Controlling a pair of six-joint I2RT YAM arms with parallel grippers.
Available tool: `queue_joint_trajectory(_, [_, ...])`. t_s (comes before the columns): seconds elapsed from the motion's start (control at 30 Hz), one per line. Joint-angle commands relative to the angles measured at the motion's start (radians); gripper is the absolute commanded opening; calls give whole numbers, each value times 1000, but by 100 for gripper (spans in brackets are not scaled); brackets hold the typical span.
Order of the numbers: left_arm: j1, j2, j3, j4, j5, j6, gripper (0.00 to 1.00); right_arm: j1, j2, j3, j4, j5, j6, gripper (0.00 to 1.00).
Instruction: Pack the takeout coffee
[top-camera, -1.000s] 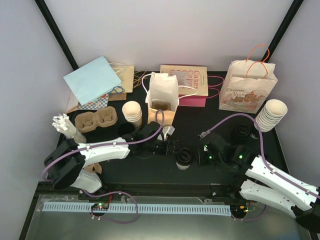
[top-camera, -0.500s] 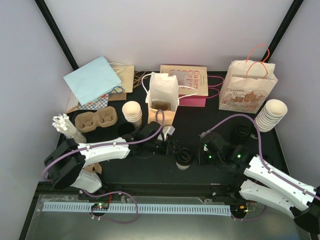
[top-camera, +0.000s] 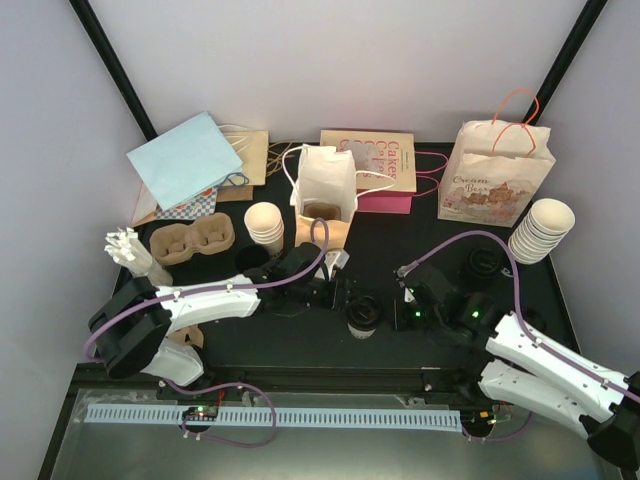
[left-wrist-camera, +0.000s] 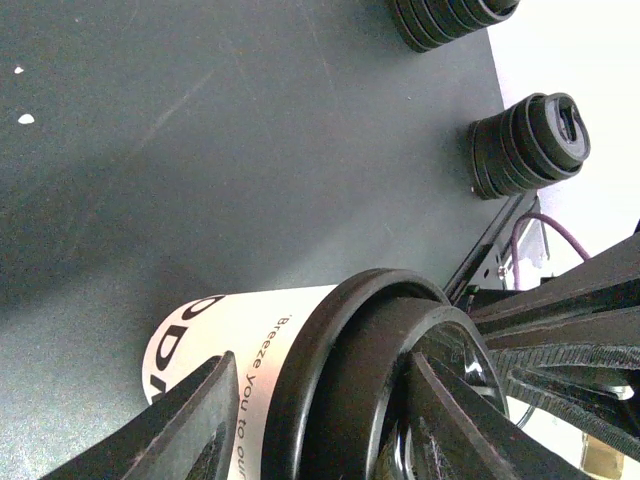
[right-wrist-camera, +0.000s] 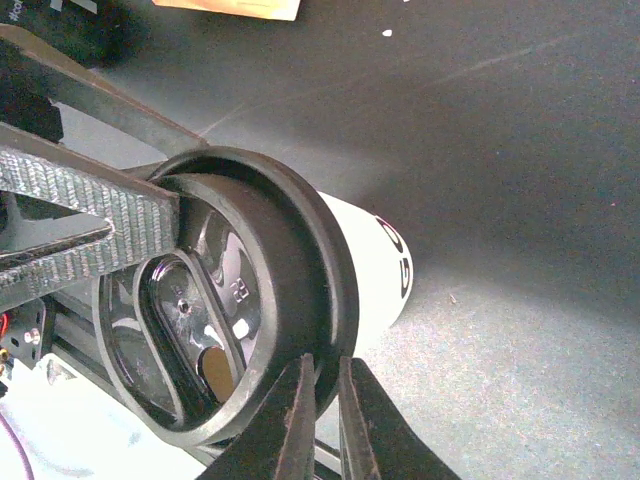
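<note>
Clasping cup (left-wrist-camera: 235, 335), left gripper (left-wrist-camera: 320, 400) half-open, right gripper (right-wrist-camera: 325, 372) narrowly pinching lid (right-wrist-camera: 290, 240) rim, seen only wrist-side

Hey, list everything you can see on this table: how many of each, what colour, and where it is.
takeout coffee: 1, white cup with black lid, centre
cream cup stacks: 2, one left of centre, one at the right edge
pulp carriers: 2, brown, left
lid stacks: at least 2, black, right of the coffee
white bag: 1, upright, back centre
light blue bag: 1, lying back left
Cakes bag: 1, cream and pink, lying at the back
printed bag: 1, orange handles, back right
white bundle: 1, left edge, too small to identify
table: 1, black
left gripper: black, fingers clasping the coffee
right gripper: black, pinched on the lid's rim
</note>
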Motion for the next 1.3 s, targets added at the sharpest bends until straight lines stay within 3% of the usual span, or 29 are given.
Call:
queue_joint_trajectory(0.0, [-24,45,-4,-37,-7,6,48,2,34,-73,-45,-24,12,9])
queue_joint_trajectory(0.13, [-25,45,0,-34,-4,6,48,2,50,-11,-102,8,-20,9])
queue_joint_trajectory(0.4, [-25,35,62,-92,-16,36,49,1,73,176,-236,129,-111,22])
queue_joint_trajectory(0.63, [-25,1,124,-139,-17,51,69,2,93,269,-273,135,-184,28])
queue_joint_trajectory(0.7, [-25,-22,140,-158,-23,57,74,1,98,292,-279,123,-223,33])
queue_joint_trajectory(0.87, [-24,-101,165,-219,-56,70,79,4,121,334,-310,132,-272,61])
queue_joint_trajectory(1.27, [-23,-455,110,-438,-192,78,81,193,242,414,-337,274,-238,98])
